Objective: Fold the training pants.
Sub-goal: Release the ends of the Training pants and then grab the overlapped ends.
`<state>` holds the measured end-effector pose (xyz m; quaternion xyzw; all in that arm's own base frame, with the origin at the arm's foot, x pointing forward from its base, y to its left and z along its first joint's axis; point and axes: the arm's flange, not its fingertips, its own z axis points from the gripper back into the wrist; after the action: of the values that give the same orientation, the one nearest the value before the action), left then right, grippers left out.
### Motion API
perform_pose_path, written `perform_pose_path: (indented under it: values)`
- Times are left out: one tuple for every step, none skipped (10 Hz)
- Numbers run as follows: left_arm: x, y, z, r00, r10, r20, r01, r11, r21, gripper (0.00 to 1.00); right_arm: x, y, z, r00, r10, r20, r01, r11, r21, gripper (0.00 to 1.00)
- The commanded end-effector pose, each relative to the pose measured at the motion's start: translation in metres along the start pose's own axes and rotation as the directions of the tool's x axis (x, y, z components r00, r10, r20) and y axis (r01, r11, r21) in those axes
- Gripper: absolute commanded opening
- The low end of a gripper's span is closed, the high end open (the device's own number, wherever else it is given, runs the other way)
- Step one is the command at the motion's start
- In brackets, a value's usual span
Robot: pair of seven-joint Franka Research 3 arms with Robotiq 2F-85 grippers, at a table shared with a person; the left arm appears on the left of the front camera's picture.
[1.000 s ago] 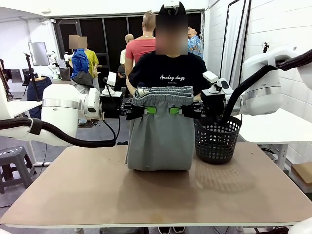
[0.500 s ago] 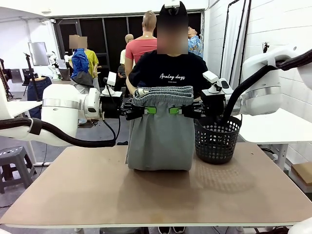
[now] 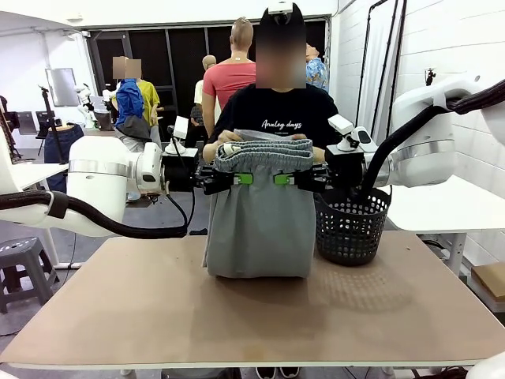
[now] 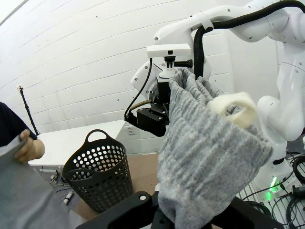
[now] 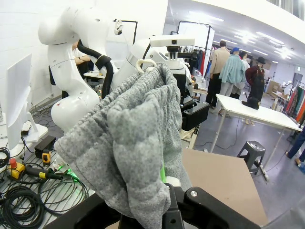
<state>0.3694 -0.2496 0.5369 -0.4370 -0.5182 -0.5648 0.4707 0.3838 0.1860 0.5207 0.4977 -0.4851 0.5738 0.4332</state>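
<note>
Since a second ago both arms have held position. The only change is on the far side, where the person's hand (image 3: 230,137) has lifted a rear layer of cloth above the waistband.

The training pants (image 3: 256,229) hang between the arms in front of the person. The left pincer (image 3: 241,179) and right pincer (image 3: 282,179) are each clamped on bunched cloth just under the waistband, green pads pressed into the fabric. The bottom edge rests on the desk (image 3: 237,316), just beside the black mesh basket (image 3: 351,229).

Risks, in my judgement:
- The jersey is soft and gathered in thick wads, so uneven travel of the arms, or a pull from the person, could drag it out of one grip.
- A sideways swing toward the robot's right could knock the basket.
- The bottom edge may crumple as the garment is lowered.

Orientation: waistband uppermost and running side to side, long axis vertical, broad face toward the robot.
</note>
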Motion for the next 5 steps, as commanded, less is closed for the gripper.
perform_pose_path:
  values:
    - [0.004, -0.0007, -0.0012, 1.0, -0.006, 0.009, 0.006, 1.0, 0.016, 0.0, 0.001, 0.0044, 0.0002, 0.999, 0.01, 0.035, -0.009, 1.0, -0.013, 0.0]
    - [0.004, -0.0007, -0.0012, 1.0, -0.006, 0.009, 0.006, 1.0, 0.016, 0.0, 0.001, 0.0044, 0.0002, 0.999, 0.01, 0.035, -0.009, 1.0, -0.013, 0.0]
    - [0.004, -0.0007, -0.0012, 1.0, -0.006, 0.009, 0.006, 1.0, 0.016, 0.0, 0.001, 0.0044, 0.0002, 0.999, 0.01, 0.035, -0.009, 1.0, -0.013, 0.0]
    - [0.004, -0.0007, -0.0012, 1.0, -0.006, 0.009, 0.006, 1.0, 0.016, 0.0, 0.001, 0.0044, 0.0002, 0.999, 0.01, 0.035, -0.009, 1.0, -0.013, 0.0]
    - [0.004, -0.0007, -0.0012, 1.0, -0.006, 0.009, 0.006, 1.0, 0.016, 0.0, 0.001, 0.0044, 0.0002, 0.999, 0.01, 0.035, -0.009, 1.0, -0.013, 0.0]
